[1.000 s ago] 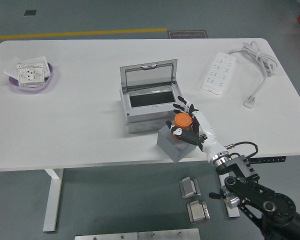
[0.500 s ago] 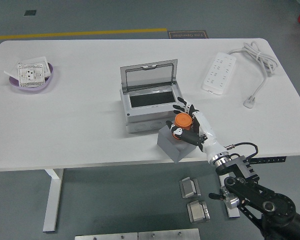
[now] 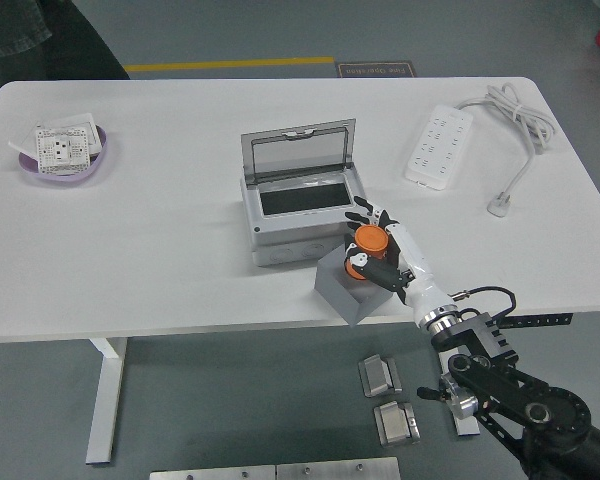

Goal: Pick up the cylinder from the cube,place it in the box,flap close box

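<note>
Fingers [image 3: 365, 265] grasping orange cylinder [image 3: 369, 241] atop grey cube [image 3: 342, 290], open box [image 3: 300, 205] just beside

White-and-black robot hand [image 3: 385, 255], black arm [image 3: 510, 395]

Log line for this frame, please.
phase: grasp | right hand shut on orange cylinder, over grey cube | box lid open | left arm unseen

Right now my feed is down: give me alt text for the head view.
The right hand grips the orange cylinder on the grey cube at the table's near edge. Just behind stands the grey box, lid open.
</note>
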`<state>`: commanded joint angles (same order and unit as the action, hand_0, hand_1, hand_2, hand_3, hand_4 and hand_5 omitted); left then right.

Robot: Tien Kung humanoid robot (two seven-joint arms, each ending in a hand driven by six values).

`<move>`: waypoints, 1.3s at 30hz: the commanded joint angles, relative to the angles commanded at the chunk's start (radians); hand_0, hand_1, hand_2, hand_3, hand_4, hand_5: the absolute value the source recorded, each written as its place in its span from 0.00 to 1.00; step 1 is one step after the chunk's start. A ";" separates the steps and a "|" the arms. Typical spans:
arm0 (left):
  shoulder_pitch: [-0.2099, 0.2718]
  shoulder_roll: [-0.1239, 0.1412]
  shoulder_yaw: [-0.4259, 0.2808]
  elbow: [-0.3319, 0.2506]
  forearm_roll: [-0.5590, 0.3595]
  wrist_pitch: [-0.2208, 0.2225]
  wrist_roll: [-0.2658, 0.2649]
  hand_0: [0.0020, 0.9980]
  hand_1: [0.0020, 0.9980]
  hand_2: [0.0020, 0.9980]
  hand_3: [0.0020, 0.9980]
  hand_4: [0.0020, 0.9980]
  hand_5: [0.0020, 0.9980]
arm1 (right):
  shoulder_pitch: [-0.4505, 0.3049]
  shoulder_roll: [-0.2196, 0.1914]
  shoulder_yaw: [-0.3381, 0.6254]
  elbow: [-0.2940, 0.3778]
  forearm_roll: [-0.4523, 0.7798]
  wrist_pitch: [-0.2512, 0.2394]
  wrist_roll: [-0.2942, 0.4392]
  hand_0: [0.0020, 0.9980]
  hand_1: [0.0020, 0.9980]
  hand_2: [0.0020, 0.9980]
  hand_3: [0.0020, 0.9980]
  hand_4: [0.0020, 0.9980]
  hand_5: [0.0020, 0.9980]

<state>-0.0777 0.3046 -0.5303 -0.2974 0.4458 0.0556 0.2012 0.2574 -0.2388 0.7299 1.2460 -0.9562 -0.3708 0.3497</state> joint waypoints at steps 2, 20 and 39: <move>0.000 0.000 0.000 0.000 0.000 0.000 0.000 0.70 0.69 0.52 0.73 0.74 0.32 | 0.001 0.000 -0.002 0.001 -0.001 0.000 -0.001 0.83 0.79 0.75 0.74 0.03 0.09; 0.000 -0.001 0.003 -0.001 -0.006 0.000 -0.001 0.70 0.68 0.52 0.73 0.75 0.32 | 0.019 -0.011 0.032 0.034 -0.041 -0.014 -0.012 0.80 0.72 0.64 0.47 0.16 0.00; -0.001 0.001 0.012 0.000 -0.012 0.000 -0.001 0.70 0.68 0.52 0.74 0.75 0.32 | 0.203 0.011 -0.013 0.012 -0.292 -0.096 -0.176 0.74 0.67 0.62 0.44 0.16 0.00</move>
<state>-0.0788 0.3054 -0.5186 -0.2969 0.4333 0.0557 0.1998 0.4602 -0.2276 0.7169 1.2575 -1.2479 -0.4663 0.1735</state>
